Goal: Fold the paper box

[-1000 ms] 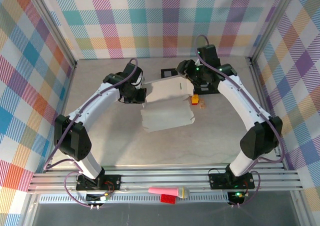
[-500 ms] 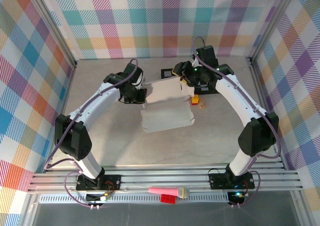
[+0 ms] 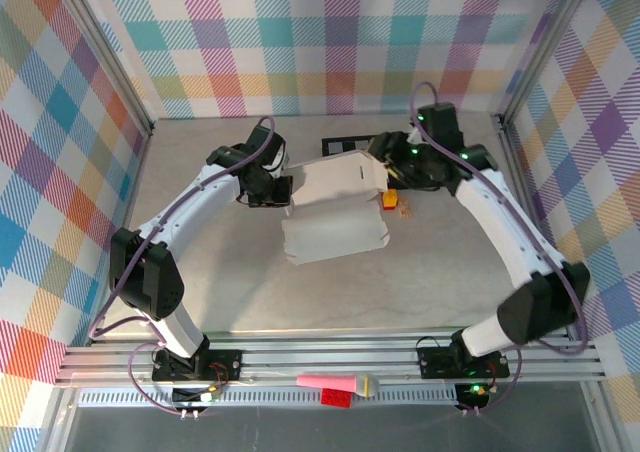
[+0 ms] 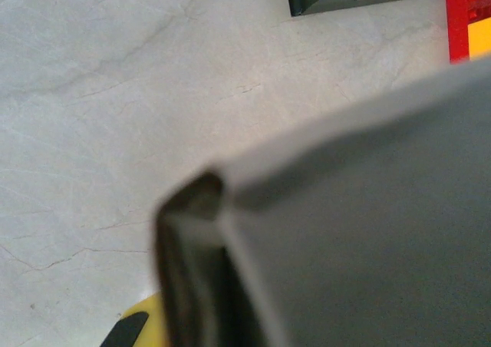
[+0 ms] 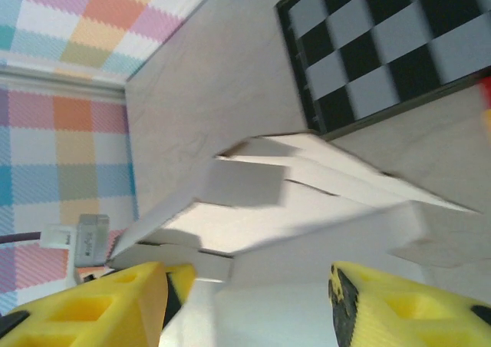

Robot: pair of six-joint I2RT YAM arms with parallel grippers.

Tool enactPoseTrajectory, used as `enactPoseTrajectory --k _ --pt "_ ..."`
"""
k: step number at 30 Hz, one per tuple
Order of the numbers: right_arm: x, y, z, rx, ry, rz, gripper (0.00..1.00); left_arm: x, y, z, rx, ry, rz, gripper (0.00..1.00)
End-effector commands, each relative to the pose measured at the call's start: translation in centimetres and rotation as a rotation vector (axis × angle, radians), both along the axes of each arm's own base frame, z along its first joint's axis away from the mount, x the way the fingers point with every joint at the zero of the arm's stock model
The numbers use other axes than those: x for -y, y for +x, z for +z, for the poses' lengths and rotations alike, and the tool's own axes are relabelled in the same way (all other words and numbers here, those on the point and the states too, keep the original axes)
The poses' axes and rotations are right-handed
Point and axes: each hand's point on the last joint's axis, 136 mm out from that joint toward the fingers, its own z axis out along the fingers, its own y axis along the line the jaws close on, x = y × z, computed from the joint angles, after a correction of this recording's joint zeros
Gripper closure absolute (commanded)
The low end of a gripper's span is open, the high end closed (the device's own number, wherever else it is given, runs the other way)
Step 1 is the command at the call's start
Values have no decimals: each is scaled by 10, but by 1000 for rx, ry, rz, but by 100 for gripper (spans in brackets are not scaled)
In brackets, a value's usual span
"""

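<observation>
— Well, where's the paper box (image 3: 335, 217)?
— Mid-table (image 3: 440, 272), half raised, just this side of the checkerboard mat (image 5: 383, 40). The left gripper (image 3: 278, 187) is pinched shut on its left edge. The right gripper (image 5: 253, 305) hangs parted and empty by the right flaps.
— How will it handle?
— Light, thin card, I'd guess: it creases easily and slides. Pinch flaps near the fold lines.

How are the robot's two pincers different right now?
The left pincer is shut on the left edge of the paper box; the right pincer is open and grips nothing. The left pincer reaches in from the left, the right pincer from the right. Both have yellow fingers.
</observation>
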Motion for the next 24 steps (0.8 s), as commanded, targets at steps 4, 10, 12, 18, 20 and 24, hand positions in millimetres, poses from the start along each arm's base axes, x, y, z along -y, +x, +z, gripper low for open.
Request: enactPoseTrajectory --k 4,10,12,18,20,24 --pt "15 -19 -44 -38 -67 20 45 -4 -2 10 -53 -16 31 100" --pt "7 -12 -73 -71 -34 23 50 -4 -4 11 -65 -19 30 100" --pt "3 -8 -80 -88 -21 25 53 -4 -4 11 -64 -20 30 100" --pt "0 4 -100 -111 -30 6 57 -2 -3 13 -63 -29 29 100" --pt "-2 7 -102 -118 -19 4 57 -1 -3 13 -65 -33 27 100" --pt "-12 11 -107 -133 -1 18 59 0 -3 12 -68 -35 27 100"
